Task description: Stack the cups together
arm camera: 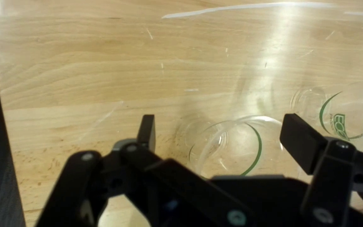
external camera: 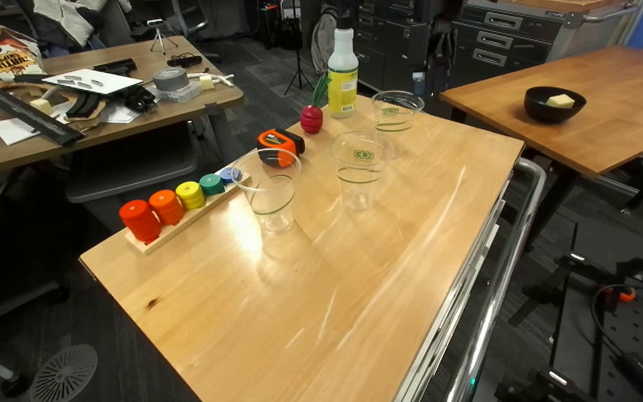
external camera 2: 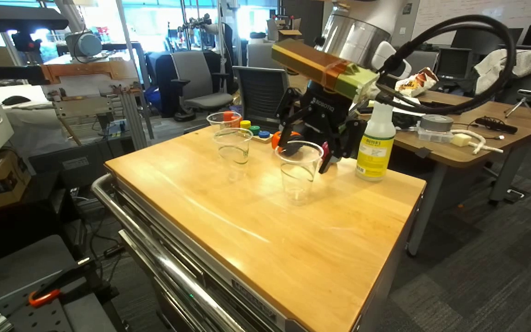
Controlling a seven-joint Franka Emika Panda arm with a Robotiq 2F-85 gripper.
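Observation:
Three clear plastic cups stand upright and apart on the wooden tabletop. The near cup (external camera: pixel 270 195) in an exterior view is the back cup (external camera 2: pixel 223 121) in an exterior view. The middle cup (external camera: pixel 359 173) also shows there (external camera 2: pixel 233 152). The far cup (external camera: pixel 397 114) is the one closest to my gripper (external camera 2: pixel 303 159). My gripper is open, fingers wide apart, around or just above this cup (external camera 2: pixel 298 175). In the wrist view that cup (arm camera: pixel 232 151) lies between the fingertips (arm camera: pixel 217 135), partly hidden by the gripper. Another cup (arm camera: pixel 342 110) is at the right edge. Exact fingertip height is unclear.
A yellow-labelled bottle (external camera: pixel 343 84) stands beside the gripper at the tabletop edge. A red toy (external camera: pixel 311 119), an orange tape measure (external camera: pixel 279 148) and a wooden rack of coloured rings (external camera: pixel 190 195) line one side. A metal handle (external camera: pixel 500 312) runs along the cart's side.

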